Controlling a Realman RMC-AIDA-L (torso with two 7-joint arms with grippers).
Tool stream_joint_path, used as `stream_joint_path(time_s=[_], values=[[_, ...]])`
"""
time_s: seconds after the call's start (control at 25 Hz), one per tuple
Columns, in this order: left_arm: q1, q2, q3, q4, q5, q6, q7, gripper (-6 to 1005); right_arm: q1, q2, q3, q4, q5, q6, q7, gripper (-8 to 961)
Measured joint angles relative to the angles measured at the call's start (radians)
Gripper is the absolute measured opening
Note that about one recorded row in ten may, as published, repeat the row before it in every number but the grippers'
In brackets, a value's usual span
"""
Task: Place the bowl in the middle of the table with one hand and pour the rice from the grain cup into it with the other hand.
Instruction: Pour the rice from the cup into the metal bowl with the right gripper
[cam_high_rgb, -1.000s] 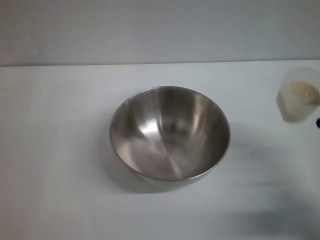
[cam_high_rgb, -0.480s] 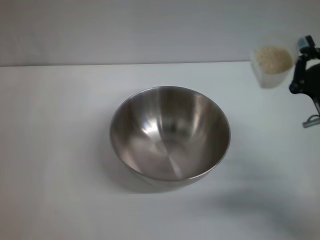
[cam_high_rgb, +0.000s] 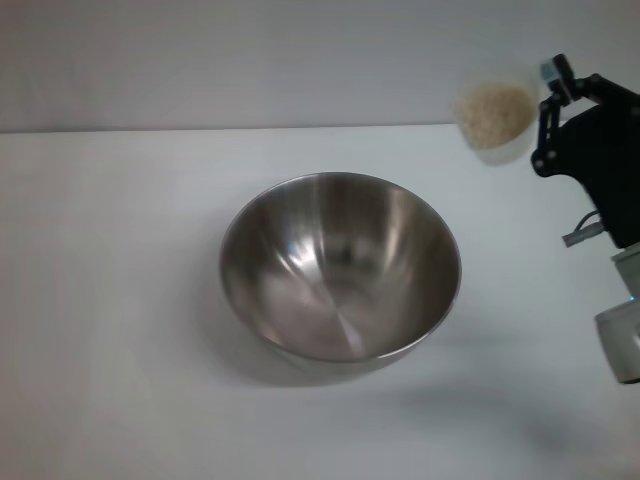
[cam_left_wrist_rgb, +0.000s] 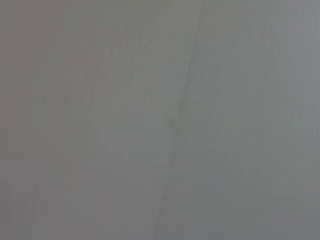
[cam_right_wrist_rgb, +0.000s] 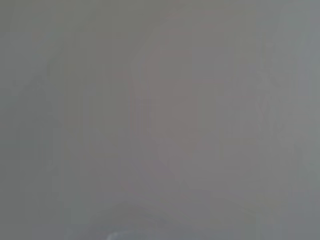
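The shiny steel bowl (cam_high_rgb: 340, 265) stands upright and empty in the middle of the white table (cam_high_rgb: 110, 310) in the head view. To its far right, the clear grain cup (cam_high_rgb: 500, 148) hangs in the air over the table's back edge, holding a heap of beige rice (cam_high_rgb: 493, 112). My right gripper (cam_high_rgb: 543, 118) is shut on the cup's right side, and the cup looks roughly upright. The left gripper is out of view. Both wrist views show only a blank grey surface.
My black right arm (cam_high_rgb: 605, 170) reaches in from the right edge, with a grey part of it (cam_high_rgb: 622, 345) lower down. A grey wall (cam_high_rgb: 250, 60) rises behind the table's far edge.
The right gripper has carried the grain cup up and leftward from the right edge, toward the bowl. More of the arm has come into view. The bowl has not moved.
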Motion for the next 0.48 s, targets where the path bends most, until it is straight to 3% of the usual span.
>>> stream_joint_path(time_s=[0.48], values=[[0.000,-0.001,0.011,-0.011,0.000,0.000,0.000,695,0.011,0.003,-0.003,0.037,-0.073,0.034,-0.329,10]])
